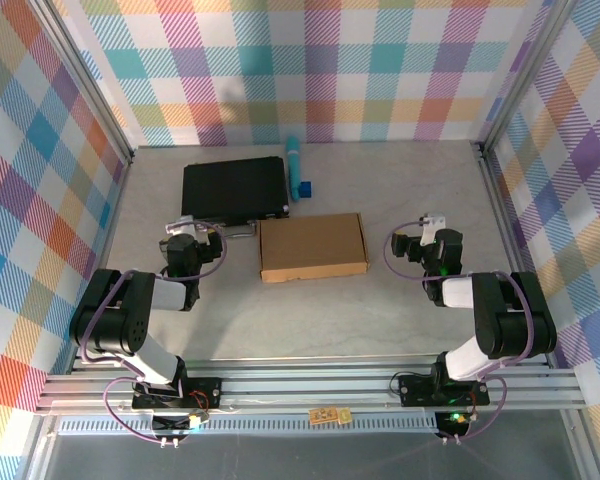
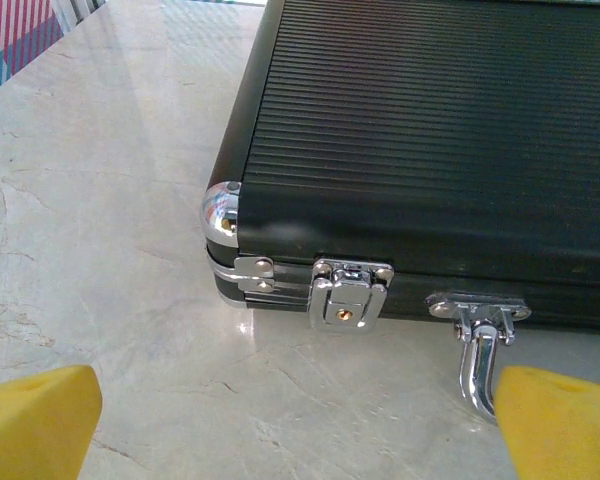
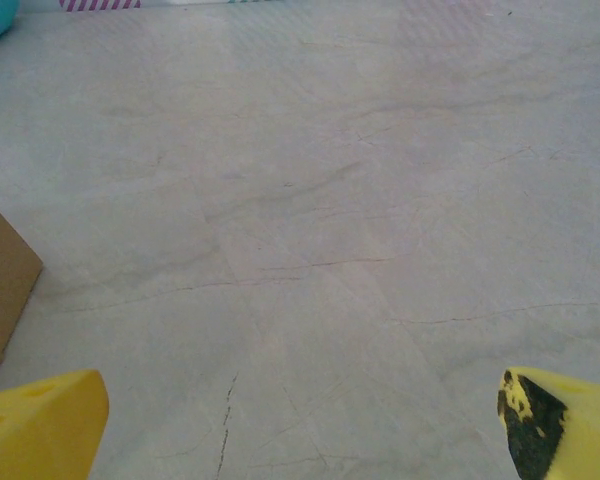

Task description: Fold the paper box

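The paper box lies flat on the table's middle, a closed shallow brown cardboard rectangle; a corner of it shows at the left of the right wrist view. My left gripper rests to the box's left, open, its yellow fingertips wide apart over bare table, facing the black case. To the right of the box, my right gripper is open as well, with nothing between its yellow fingertips.
A black ribbed case with chrome latch and handle lies behind the left gripper. A teal cylinder and a small blue block sit at the back. Plaid walls enclose the marble table.
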You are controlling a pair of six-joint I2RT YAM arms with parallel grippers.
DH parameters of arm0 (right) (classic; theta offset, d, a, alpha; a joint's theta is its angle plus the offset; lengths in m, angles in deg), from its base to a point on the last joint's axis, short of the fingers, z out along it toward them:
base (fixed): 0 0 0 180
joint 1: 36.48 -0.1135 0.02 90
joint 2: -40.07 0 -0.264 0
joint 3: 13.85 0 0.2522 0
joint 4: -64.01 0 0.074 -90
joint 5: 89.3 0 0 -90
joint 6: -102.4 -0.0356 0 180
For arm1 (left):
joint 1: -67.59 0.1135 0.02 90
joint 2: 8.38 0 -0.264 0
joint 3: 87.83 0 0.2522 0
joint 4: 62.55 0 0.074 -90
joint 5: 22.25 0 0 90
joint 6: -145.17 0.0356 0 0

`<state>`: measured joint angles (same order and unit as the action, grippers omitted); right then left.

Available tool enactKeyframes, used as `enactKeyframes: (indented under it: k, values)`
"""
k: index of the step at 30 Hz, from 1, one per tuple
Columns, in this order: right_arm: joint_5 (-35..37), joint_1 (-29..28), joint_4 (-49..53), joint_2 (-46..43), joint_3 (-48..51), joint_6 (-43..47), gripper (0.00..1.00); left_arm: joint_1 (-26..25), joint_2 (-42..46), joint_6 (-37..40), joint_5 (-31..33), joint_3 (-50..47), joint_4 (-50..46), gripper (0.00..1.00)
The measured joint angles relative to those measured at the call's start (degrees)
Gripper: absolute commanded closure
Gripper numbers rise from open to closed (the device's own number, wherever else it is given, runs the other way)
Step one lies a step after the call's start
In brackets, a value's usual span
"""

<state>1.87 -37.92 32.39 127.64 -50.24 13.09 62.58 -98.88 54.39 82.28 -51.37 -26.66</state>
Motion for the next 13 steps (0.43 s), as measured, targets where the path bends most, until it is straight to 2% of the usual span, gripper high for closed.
enactKeyframes:
  k: [13]
  values:
    - [-0.42,0.00,0.00,0.00,0.00,-0.02,0.01,0.00,0.00,0.22,-0.13,0.00,0.00,0.00]
